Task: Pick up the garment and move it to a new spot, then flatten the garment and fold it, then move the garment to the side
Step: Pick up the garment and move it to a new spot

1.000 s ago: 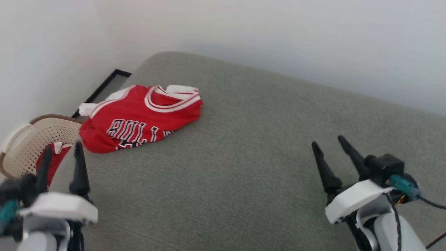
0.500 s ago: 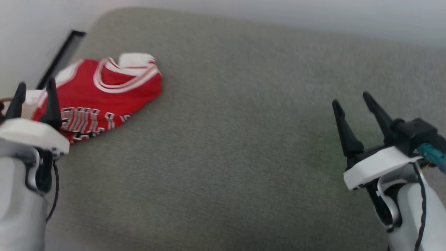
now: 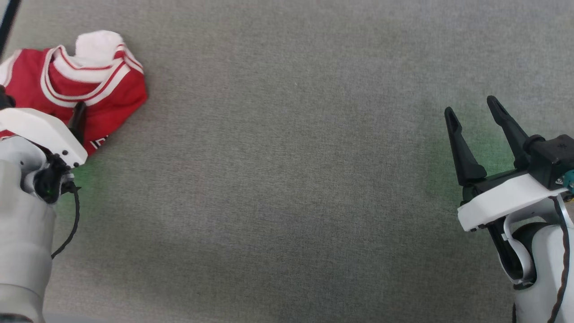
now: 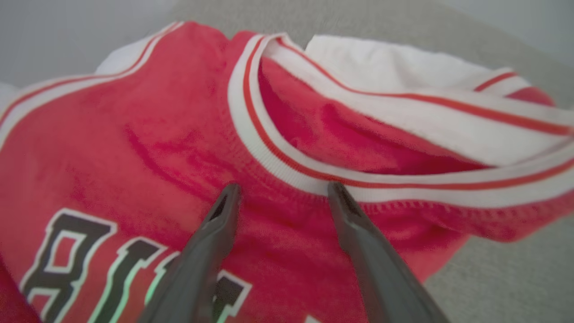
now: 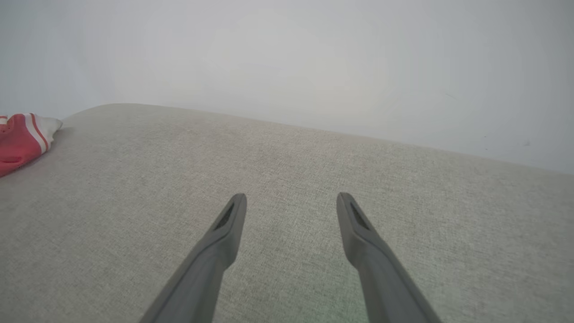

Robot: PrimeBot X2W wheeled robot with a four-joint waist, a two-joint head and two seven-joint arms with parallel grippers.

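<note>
The garment [image 3: 96, 85], a red jersey with white-and-red striped trim, lies crumpled at the far left of the grey cushion, its white inside showing at the neck. My left gripper [image 3: 41, 99] hovers over it, open; its white housing hides part of the lettering. In the left wrist view the garment [image 4: 134, 130] lies close under the open left gripper [image 4: 283, 188], whose fingertips [image 4: 231, 193] stand at the striped neckline above the black lettering; I cannot tell if they touch. My right gripper [image 3: 471, 106] is open far to the right, above bare cushion; seen from its wrist, the right gripper [image 5: 291, 197] holds nothing.
The grey fabric cushion [image 3: 287, 188] stretches wide between the two grippers. A pale wall [image 5: 287, 54] rises behind its rounded far edge. A black strip [image 3: 9, 18] shows at the top left corner. The garment's edge [image 5: 20, 143] shows far left in the right wrist view.
The camera has tilted down, so the whole picture shifted and the wall and basket left the view. My left gripper has come forward over the garment. Both grippers stay open.
</note>
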